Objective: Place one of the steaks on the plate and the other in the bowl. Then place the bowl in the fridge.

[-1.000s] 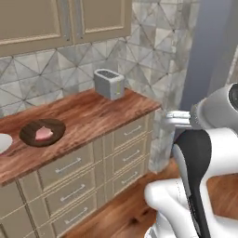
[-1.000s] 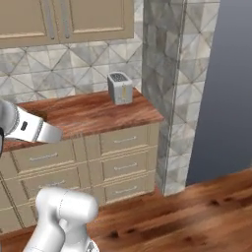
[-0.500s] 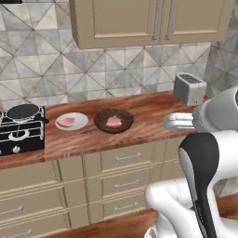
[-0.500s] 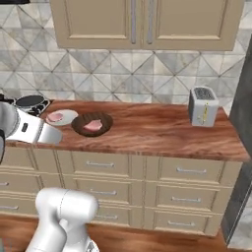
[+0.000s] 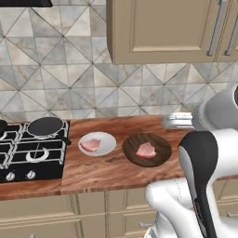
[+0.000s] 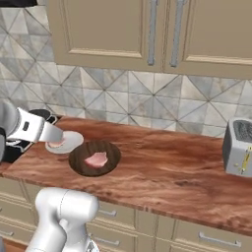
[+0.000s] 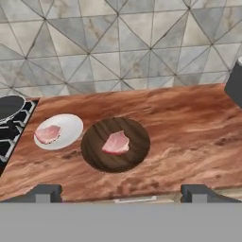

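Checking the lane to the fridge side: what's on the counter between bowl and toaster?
Nothing: bare wooden counter between the bowl and the toaster, clearest in the right base view.

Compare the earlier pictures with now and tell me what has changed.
The base has driven along the wooden counter, so the whole view has shifted: the black stove has come into sight and the silver toaster has slid right. No object has moved. One pink steak still lies on the round white plate, the other in the dark brown bowl. The gripper stays open and empty.
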You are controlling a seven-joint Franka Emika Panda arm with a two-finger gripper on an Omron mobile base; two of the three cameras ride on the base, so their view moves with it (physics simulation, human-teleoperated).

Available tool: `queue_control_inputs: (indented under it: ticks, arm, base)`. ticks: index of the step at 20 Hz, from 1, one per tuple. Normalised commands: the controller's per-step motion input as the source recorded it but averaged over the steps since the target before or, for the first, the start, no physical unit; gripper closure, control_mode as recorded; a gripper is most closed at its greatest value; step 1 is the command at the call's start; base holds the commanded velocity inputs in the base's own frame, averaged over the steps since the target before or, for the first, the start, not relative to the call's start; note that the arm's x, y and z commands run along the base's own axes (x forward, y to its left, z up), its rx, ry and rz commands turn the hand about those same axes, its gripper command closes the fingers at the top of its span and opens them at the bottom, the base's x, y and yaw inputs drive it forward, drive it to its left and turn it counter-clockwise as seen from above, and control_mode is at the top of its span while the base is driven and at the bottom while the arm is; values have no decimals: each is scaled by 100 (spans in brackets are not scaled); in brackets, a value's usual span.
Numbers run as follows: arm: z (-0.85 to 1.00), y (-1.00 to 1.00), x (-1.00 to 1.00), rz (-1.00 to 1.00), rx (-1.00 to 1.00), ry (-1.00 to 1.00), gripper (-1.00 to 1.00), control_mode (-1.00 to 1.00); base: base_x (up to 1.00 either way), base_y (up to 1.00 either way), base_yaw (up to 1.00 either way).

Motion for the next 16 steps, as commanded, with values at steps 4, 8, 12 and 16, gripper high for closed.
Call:
queue_control_inputs:
  ticks: [4,8,12,16]
  arm:
    - [0,0,0,0,0,0,-100,100]
    - [0,0,0,0,0,0,-100,100]
    - [-16,-51,27,6,17,14,-100,-100]
    - [-17,-61,3,0,20,39,-100,-100]
  base:
    - [59,-13,18]
    - [60,-27,22]
    - [14,-7,4]
    - [0,0,0]
